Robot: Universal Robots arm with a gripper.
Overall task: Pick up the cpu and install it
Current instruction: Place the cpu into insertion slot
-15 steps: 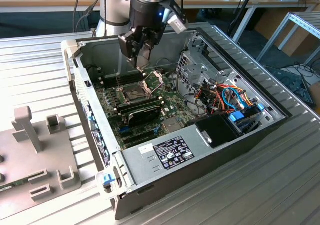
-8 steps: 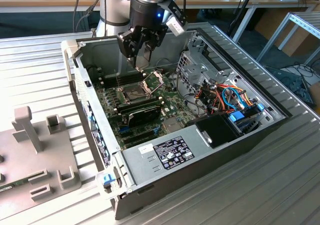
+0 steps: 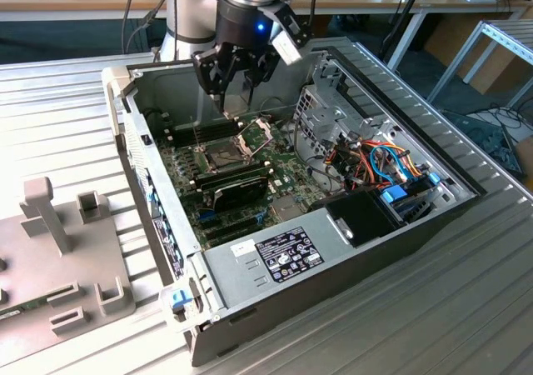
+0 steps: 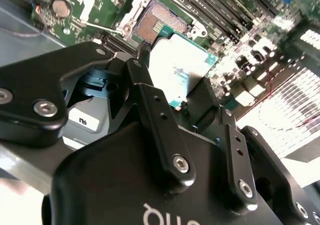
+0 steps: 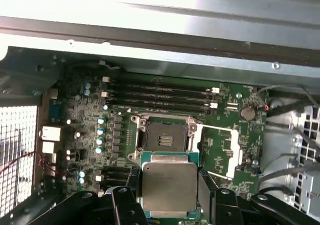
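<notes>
— Where is the cpu (image 5: 169, 187)?
— The gripper (image 3: 236, 90) is closed on it by two opposite edges; its grey metal top faces the first wrist view.
— And the socket (image 5: 162, 135)?
— Uncovered on the green motherboard (image 5: 225, 145), contacts showing, inside the open computer case (image 3: 333, 267); the cpu hangs near it, not yet seated.
</notes>
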